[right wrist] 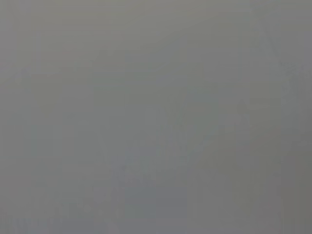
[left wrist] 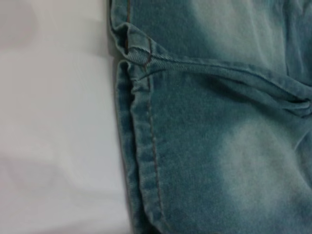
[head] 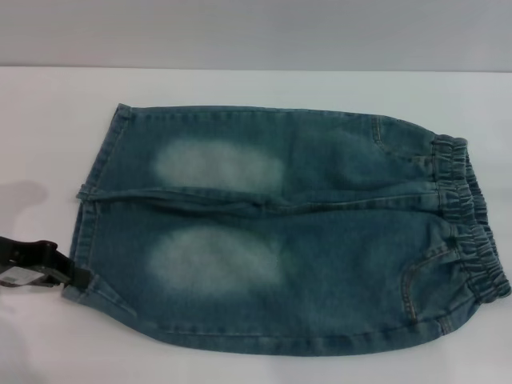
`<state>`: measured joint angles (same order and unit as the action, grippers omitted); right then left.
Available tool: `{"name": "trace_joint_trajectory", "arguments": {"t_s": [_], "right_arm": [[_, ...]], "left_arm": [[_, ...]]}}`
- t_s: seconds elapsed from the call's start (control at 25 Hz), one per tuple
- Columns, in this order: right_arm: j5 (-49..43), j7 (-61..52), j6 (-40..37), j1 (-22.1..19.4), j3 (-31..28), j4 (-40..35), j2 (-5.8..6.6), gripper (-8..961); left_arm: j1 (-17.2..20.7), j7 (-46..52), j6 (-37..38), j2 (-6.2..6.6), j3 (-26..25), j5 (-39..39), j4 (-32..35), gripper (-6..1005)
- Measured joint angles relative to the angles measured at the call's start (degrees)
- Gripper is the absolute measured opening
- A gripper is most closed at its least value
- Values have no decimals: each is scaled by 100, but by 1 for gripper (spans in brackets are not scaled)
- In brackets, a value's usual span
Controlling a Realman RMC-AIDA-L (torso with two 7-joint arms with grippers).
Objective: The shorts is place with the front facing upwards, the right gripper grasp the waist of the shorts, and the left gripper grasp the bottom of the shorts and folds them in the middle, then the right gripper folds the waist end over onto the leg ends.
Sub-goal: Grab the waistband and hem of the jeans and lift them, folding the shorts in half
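Beside left gripper [head: 68, 276]: leg ends [head: 84, 240] of shorts [head: 280, 232], touching; finger spread unclear. Waist [head: 472, 232] far opposite. Right gripper unseen.

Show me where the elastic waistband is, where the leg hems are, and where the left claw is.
Waistband [head: 468, 220]: head view, on the ruffled elastic band.
Leg hems [left wrist: 141, 146]: left wrist view, on the stitched edge of one hem.
Left claw [head: 70, 274]: head view, at the dark tip by the hem corner.
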<state>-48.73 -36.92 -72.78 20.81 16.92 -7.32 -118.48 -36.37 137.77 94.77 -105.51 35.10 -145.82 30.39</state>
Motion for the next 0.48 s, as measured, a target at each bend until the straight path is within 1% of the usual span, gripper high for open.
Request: {"name": "trace_joint_trajectory", "arguments": {"t_s": [0.12,0.24,0.28,0.4,0.48], "right_arm": [[-66,-228,-1,-35,28,-103,6,748],[-393,-669,-3,-78,40,-277,27,749],[-574,-884,-10,-93,41,-368,47,749],[-1584,-2088,-159,-150,69,-880,163,749],[-2344,-3229,-414,-188,139,-1321,301,749]], "left_arm": [[1,-6,-3,1,-12,1,1,88],[12,-24,1,3,-15,16,2,43],[14,-35,0,4,-18,21,2,44],[14,-63,-2,-6,-36,41,2,45],[11,-63,-2,-19,-49,42,2,46]]}}
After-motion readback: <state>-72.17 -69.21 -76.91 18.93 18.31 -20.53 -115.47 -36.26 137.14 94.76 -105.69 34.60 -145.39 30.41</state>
